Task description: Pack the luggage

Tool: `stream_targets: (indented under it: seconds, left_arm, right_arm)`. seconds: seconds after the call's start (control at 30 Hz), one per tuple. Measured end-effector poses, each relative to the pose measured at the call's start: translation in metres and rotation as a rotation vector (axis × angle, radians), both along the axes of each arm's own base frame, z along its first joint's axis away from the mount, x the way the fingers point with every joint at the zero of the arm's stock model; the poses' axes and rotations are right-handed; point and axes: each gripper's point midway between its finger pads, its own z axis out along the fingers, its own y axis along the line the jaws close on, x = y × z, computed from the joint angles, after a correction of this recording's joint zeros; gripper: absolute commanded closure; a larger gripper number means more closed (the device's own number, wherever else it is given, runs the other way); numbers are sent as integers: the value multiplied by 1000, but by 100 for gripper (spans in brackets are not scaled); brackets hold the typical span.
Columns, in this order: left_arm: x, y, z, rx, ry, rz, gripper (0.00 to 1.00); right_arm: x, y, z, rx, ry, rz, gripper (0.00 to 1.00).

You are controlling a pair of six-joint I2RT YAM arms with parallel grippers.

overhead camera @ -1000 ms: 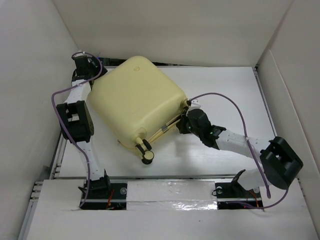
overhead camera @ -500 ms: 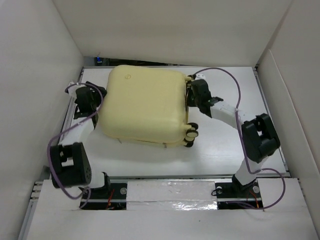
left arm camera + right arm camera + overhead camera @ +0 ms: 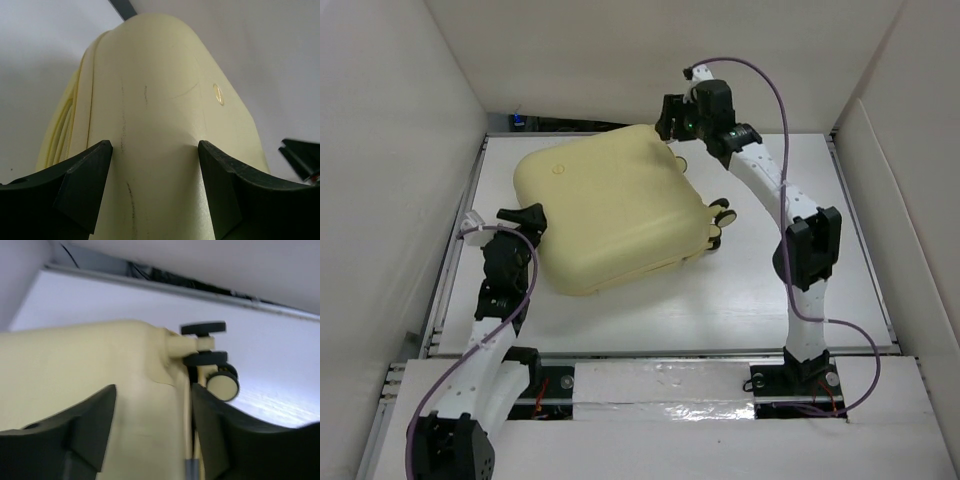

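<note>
The luggage lay closed on the desk, apparently packed, with the left pincer and right pincer both spread, empty.

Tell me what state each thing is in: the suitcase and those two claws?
luggage: closed, lying flat on the table.
left gripper: open, at the luggage's near-left corner.
right gripper: open, at its far corner near the wheels.

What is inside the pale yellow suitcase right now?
Its contents cannot be seen: the suitcase lies folded shut on the white table, so only its yellow outside and its wheels show.
</note>
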Motion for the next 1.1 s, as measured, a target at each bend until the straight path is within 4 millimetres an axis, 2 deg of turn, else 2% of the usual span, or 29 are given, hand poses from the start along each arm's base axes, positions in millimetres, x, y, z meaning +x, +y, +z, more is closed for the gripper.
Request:
stream_targets:
  seconds: [0.07, 0.1, 0.2, 0.23, 0.27, 0.3, 0.37, 0.43, 0.5, 0.53, 0.57, 0.6, 0.63, 0.67, 0.7, 0.73, 0.8, 0.87, 1.1]
  left_arm:
    - [-7, -4, -4, -3, 1, -17, 34]
    - [-9, -6, -5, -5, 2, -26, 34]
    - [-9, -10, -4, -9, -6, -44, 34]
    - [-9, -10, -4, -10, -10, -45, 34]
    - [-8, -11, -4, -12, -16, -46, 34]
    - [-8, -11, -4, -14, -20, -46, 34]
    - [-8, -11, -5, -16, -32, -47, 35]
    - [-9, -11, -5, -18, -47, -49, 37]
    - [-10, -12, -5, -19, -60, -52, 39]
    - [-11, -12, -5, -20, -67, -56, 40]
    - [-11, -13, -5, -20, -77, -61, 41]
    - [-11, -14, -6, -22, -87, -65, 41]
    - [-11, -14, -6, -22, -92, -70, 41]
    - [-11, -16, -6, -24, -103, -80, 41]
    - [-10, -18, -6, -24, -108, -90, 41]
    - [-9, -20, -7, -20, -111, -96, 41]
    - [-8, -27, -7, -7, -113, -104, 40]
    - [-9, -40, -6, 12, -112, -111, 40]
    - [-31, -120, -4, 69, -75, -292, 35]
  right_arm:
    - [-3, 12, 32, 31, -53, 40, 16]
    - [-8, 15, 46, 44, -73, 53, 13]
    - [-40, 11, 64, 62, -92, 82, 11]
    - [-55, 4, 66, 65, -97, 82, 17]
    - [-78, -6, 61, 67, -88, 80, 52]
    - [-97, -16, 59, 63, -84, 76, 73]
    - [-137, -35, 58, 100, -113, 53, 100]
    - [-182, -54, 50, 142, -136, 44, 100]
    - [-221, -67, 41, 188, -163, 42, 96]
    - [-228, -72, 35, 199, -159, 31, 90]
    - [-245, -80, 26, 213, -161, 24, 75]
    - [-252, -86, 20, 224, -156, 7, 68]
    - [-257, -92, 13, 229, -151, -12, 49]
    - [-260, -96, 5, 235, -137, -32, 49]
    - [-263, -101, -4, 229, -127, -45, 32]
    - [-265, -105, -11, 236, -111, -62, 27]
    - [-266, -113, -22, 241, -95, -94, 22]
    - [-261, -120, -28, 246, -79, -125, 23]
    - [-224, -147, -53, 262, -4, -213, 19]
